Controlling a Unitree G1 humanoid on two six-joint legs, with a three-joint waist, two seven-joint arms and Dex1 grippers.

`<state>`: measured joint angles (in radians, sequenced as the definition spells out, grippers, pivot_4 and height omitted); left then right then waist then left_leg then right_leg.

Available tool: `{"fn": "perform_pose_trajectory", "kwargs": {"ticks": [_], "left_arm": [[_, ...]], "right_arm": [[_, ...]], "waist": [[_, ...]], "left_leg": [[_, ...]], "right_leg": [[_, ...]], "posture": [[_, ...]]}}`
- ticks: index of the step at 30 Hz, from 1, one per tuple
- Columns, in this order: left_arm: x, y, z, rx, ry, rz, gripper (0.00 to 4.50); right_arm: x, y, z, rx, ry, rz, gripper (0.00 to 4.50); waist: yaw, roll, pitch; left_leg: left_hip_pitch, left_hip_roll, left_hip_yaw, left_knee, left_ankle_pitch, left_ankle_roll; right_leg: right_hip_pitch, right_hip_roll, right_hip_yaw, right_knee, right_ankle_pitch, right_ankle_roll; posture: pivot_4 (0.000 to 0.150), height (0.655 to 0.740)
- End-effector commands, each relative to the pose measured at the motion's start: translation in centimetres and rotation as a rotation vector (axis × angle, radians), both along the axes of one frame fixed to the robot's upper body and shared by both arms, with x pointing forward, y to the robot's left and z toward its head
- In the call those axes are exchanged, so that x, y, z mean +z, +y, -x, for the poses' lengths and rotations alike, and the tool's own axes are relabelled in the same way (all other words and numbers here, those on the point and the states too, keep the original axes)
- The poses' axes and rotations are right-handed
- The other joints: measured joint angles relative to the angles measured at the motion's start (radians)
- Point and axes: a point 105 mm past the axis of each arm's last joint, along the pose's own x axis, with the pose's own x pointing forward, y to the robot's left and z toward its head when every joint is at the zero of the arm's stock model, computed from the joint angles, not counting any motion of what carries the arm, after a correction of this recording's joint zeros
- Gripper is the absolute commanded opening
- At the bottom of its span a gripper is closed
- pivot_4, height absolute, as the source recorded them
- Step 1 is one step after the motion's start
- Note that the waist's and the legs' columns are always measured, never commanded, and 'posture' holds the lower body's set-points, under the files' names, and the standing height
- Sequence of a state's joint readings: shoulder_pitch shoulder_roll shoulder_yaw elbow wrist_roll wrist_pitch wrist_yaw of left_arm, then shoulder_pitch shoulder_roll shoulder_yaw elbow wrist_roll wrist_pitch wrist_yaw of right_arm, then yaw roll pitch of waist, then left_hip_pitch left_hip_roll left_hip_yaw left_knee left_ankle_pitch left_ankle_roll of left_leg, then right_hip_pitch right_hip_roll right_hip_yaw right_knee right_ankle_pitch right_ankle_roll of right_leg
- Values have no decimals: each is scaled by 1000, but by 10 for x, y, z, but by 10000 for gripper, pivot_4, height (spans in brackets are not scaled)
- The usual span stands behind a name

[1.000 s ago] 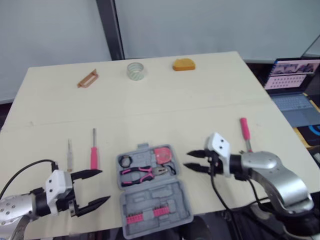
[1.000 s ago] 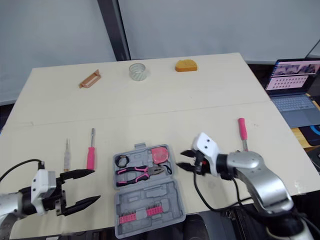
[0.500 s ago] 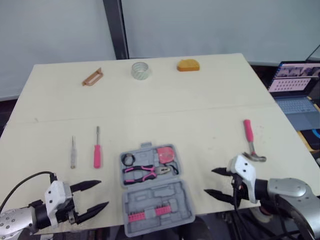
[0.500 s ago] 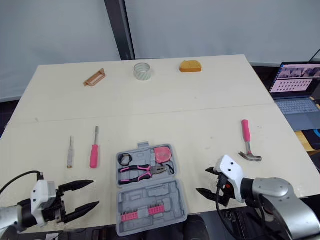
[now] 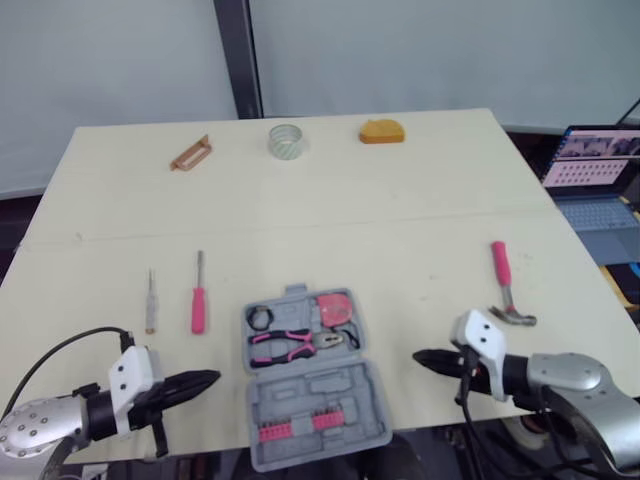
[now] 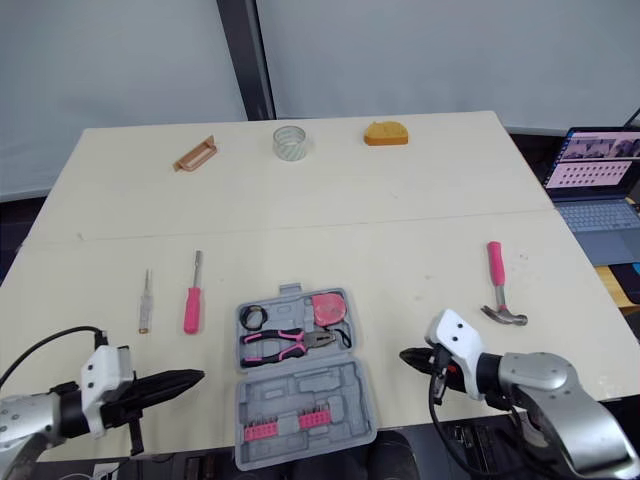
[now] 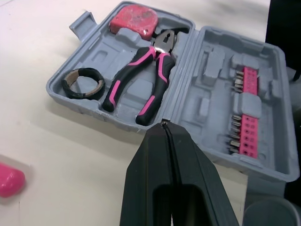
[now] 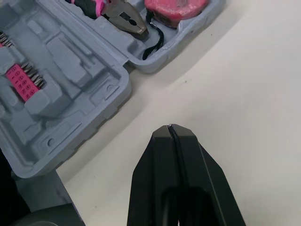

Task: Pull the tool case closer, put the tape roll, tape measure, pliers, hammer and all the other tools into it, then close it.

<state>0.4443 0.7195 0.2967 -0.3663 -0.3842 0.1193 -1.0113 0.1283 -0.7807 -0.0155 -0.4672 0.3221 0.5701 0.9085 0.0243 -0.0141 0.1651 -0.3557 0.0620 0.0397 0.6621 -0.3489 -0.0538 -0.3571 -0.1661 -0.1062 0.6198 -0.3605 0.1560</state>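
Observation:
The grey tool case [image 5: 325, 388] lies open near the table's front edge. In it are pink-handled pliers [image 5: 290, 343], a pink tape measure [image 5: 333, 308], a small dark roll [image 5: 260, 318] and a pink bit strip [image 7: 247, 127]. My left gripper [image 5: 207, 380] is shut and empty, pointing at the case from its left. To the right of the case my right gripper [image 5: 420, 356] is also shut and empty, about a hand's width above the table. A pink-handled hammer [image 5: 505, 285] lies further right. A pink screwdriver [image 5: 198, 305] and a thin tool [image 5: 150, 302] lie to the left.
Along the far edge sit a clear tape roll [image 5: 285, 140], an orange object [image 5: 382, 131] and a tan flat piece [image 5: 190, 154]. An open laptop [image 5: 595, 170] stands off the table's right side. The wide middle of the table is bare.
Both grippers have gone from open to shut with nothing in them. The right gripper has drawn back from the case's right side toward the front edge. The camera has shifted a little.

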Motion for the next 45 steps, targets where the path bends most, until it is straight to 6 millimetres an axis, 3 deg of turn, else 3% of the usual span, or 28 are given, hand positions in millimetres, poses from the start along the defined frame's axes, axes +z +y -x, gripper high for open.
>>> {"fn": "perform_pose_trajectory", "kwargs": {"ticks": [1,12,27,45], "left_arm": [[-17,-3,-3,5,43,-37,0],[-44,-19,-25,-71,51,-83,0],[-58,-28,-29,-114,44,-88,0],[-62,-47,-33,-164,36,-58,0]], "right_arm": [[-5,3,-5,8,-11,26,378],[-18,18,-18,22,-11,41,378],[-22,57,-22,93,4,6,378],[-31,54,-8,87,50,10,378]], "waist": [[0,0,0],[0,0,0],[0,1,1],[2,1,1]], "left_leg": [[0,0,0,0,0,0],[0,0,0,1,0,0],[0,0,0,1,0,0],[0,0,0,2,0,0]], "right_leg": [[0,0,0,0,0,0],[0,0,0,3,0,0],[-1,1,0,4,0,0],[0,1,0,5,0,0]], "posture": [[1500,7349],[1500,7349],[1500,7349],[1500,7349]]}}
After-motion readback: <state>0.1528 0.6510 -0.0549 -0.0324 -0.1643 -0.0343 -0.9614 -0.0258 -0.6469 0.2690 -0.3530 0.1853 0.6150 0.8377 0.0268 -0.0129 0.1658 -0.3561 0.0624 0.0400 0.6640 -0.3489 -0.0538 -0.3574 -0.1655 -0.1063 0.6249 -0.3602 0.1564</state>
